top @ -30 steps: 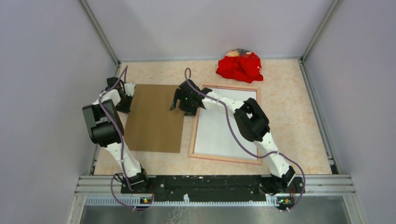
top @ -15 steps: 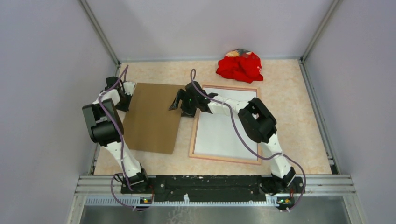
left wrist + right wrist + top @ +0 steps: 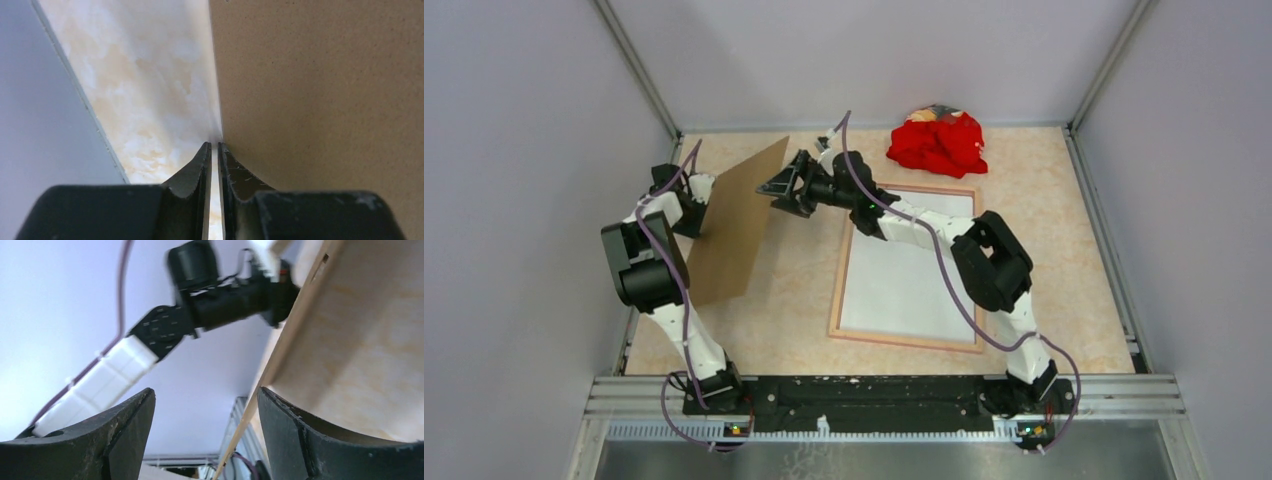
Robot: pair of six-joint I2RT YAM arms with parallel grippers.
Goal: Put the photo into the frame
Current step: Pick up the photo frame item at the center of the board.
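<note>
Left gripper (image 3: 213, 145): at the worktop's left edge. Jaws almost closed, their tips against the left edge of the backing board (image 3: 734, 230).
Backing board: plain brown. It stands tilted, left edge low by the left gripper, right edge high above the worktop (image 3: 1064, 280).
Right gripper (image 3: 205, 401): at the board's high right edge, near its far corner. Jaws wide apart, one on each side of the edge. The board lies against one jaw; nothing is clamped.
Frame (image 3: 904, 341): flat on the worktop, right of the board and apart from it, under the right arm.
White sheet (image 3: 894, 290): fills the frame's opening. Whether it is the photo cannot be told.
Red cloth (image 3: 939, 145): heaped at the far edge, just beyond the frame.
</note>
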